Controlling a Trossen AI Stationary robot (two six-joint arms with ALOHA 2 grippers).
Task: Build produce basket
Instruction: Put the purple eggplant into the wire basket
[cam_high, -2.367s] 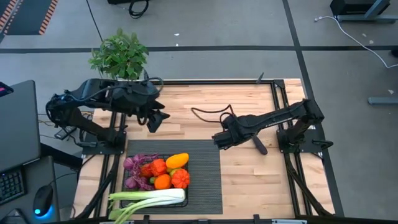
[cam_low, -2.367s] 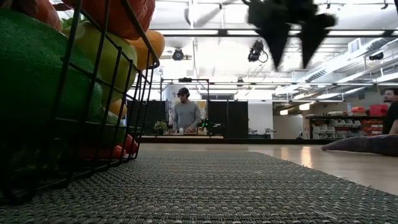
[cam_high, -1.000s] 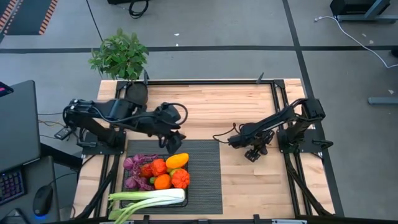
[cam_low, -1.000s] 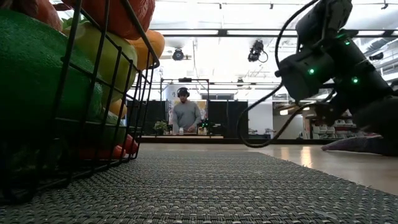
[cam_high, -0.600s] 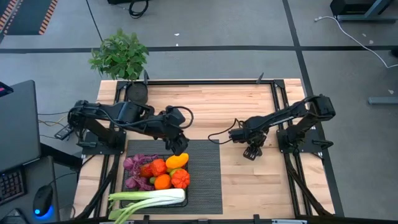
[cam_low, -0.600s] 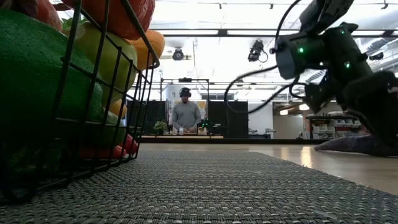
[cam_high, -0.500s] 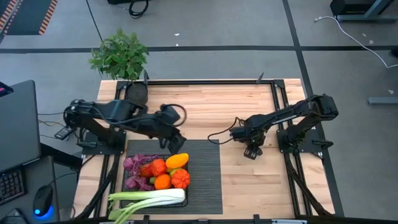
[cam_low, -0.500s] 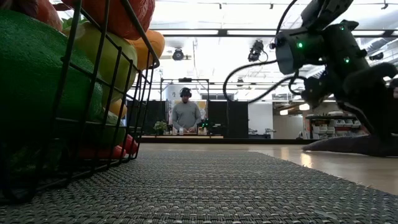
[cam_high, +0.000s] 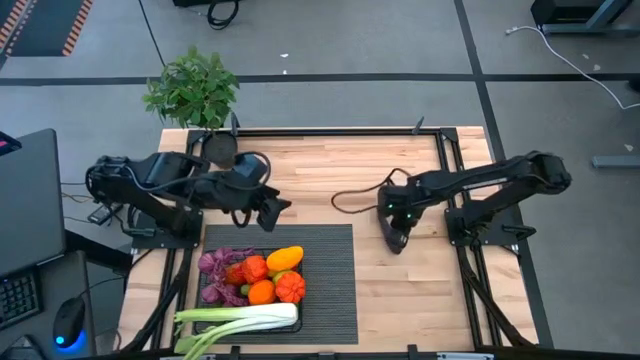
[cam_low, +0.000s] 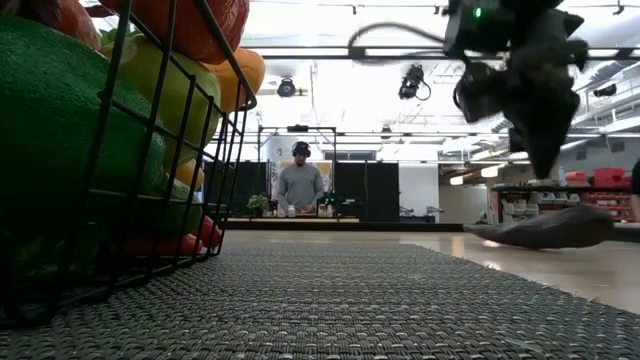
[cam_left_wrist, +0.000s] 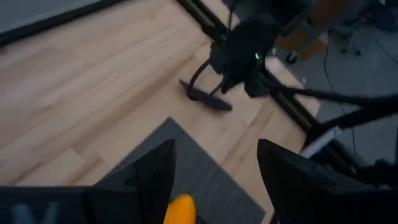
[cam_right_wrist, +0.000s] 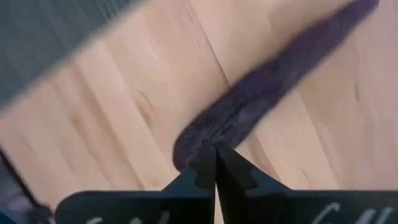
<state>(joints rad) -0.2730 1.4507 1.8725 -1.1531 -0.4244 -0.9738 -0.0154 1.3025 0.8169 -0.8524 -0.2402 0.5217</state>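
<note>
The black wire basket (cam_low: 200, 150) stands on the mat's left part, full of produce (cam_high: 255, 278): purple grapes, red and orange pieces, a yellow one, and a leek (cam_high: 240, 320) along its near side. A dark purple eggplant (cam_low: 545, 228) lies on the bare wood right of the mat; it also shows in the wrist views (cam_right_wrist: 267, 93) (cam_left_wrist: 205, 98). My right gripper (cam_low: 545, 170) hangs shut just above the eggplant, pointing down, with a gap between them. My left gripper (cam_high: 272, 208) is open and empty (cam_left_wrist: 214, 149), raised beyond the basket's far edge.
A ribbed dark mat (cam_high: 325, 285) has free room on its right half. A potted plant (cam_high: 192, 88) stands at the far left corner. A black cable (cam_high: 350, 200) loops over the wood by the right arm. Metal rails (cam_high: 450, 180) frame the table. A person (cam_low: 300, 180) stands far off.
My right gripper has shut on nothing, risen off the eggplant, tipped to point steeply down and drifted a little toward the table's left. The eggplant stays flat on the wood, shifted slightly. My left gripper has drawn back from the basket's far edge, up and toward the left.
</note>
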